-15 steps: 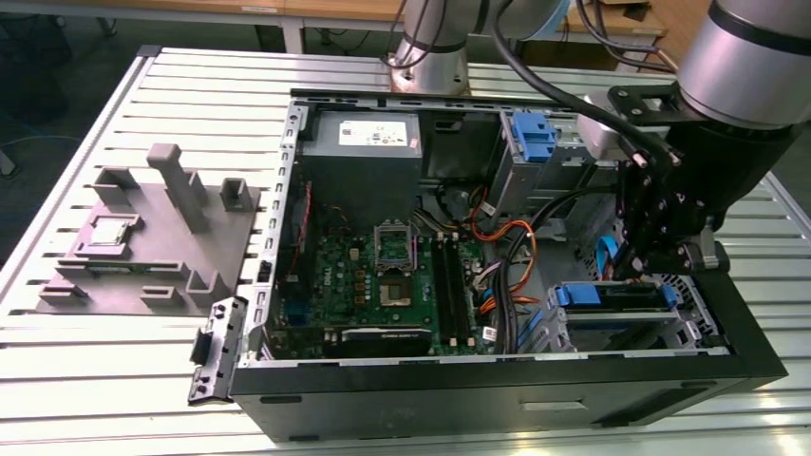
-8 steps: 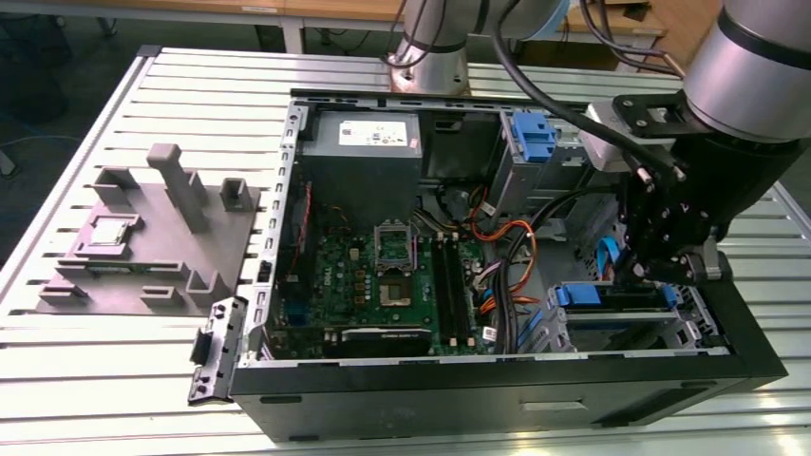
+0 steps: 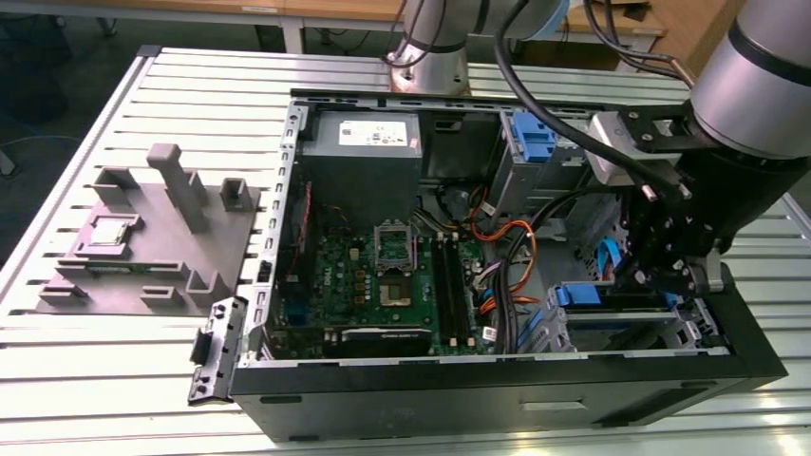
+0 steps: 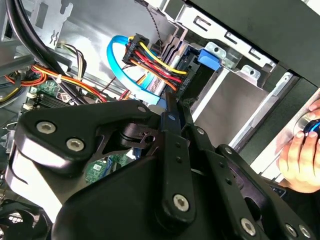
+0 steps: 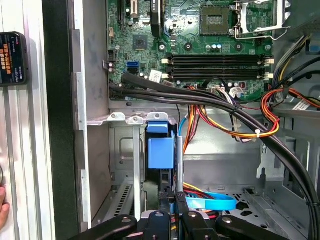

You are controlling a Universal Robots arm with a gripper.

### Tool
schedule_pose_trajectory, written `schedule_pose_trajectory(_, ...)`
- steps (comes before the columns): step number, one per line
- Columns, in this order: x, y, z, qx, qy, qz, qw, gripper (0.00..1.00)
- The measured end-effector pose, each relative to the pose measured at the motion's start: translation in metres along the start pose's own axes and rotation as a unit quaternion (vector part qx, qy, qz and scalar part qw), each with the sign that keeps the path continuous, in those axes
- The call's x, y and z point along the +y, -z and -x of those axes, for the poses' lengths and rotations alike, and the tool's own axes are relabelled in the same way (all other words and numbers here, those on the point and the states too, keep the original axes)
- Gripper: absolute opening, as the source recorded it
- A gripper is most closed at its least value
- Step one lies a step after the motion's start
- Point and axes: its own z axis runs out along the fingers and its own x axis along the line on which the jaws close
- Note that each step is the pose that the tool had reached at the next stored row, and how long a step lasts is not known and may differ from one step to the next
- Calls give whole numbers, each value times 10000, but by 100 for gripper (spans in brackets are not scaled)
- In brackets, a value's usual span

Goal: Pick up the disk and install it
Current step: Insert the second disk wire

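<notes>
The disk (image 5: 161, 147) stands on edge in the drive cage at the open computer case's corner, its blue rail end up and a dark body below it. In the exterior view its blue rail (image 3: 576, 295) sits at the case's lower right. My gripper (image 5: 174, 197) reaches down into that cage, fingers drawn close together at the disk's near end. In the second wrist view the gripper (image 4: 170, 107) meets the dark slab of the disk (image 4: 192, 77), which runs to the blue end. Seen from outside, the gripper (image 3: 656, 285) hangs just above the cage. The grip point is hidden behind the fingers.
Bundles of black, orange and yellow cables (image 5: 235, 120) and a blue data cable (image 5: 212, 202) run beside the cage. The motherboard (image 3: 380, 275) fills the case's middle. A grey fixture block (image 3: 152, 237) sits on the slatted table (image 3: 127, 380). A person's hand (image 4: 300, 160) is outside the case.
</notes>
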Motion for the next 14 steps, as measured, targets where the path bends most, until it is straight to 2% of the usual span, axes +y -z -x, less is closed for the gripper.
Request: schedule_pose_trajectory(14,-15,-28,-8,0,0,0,10000,16)
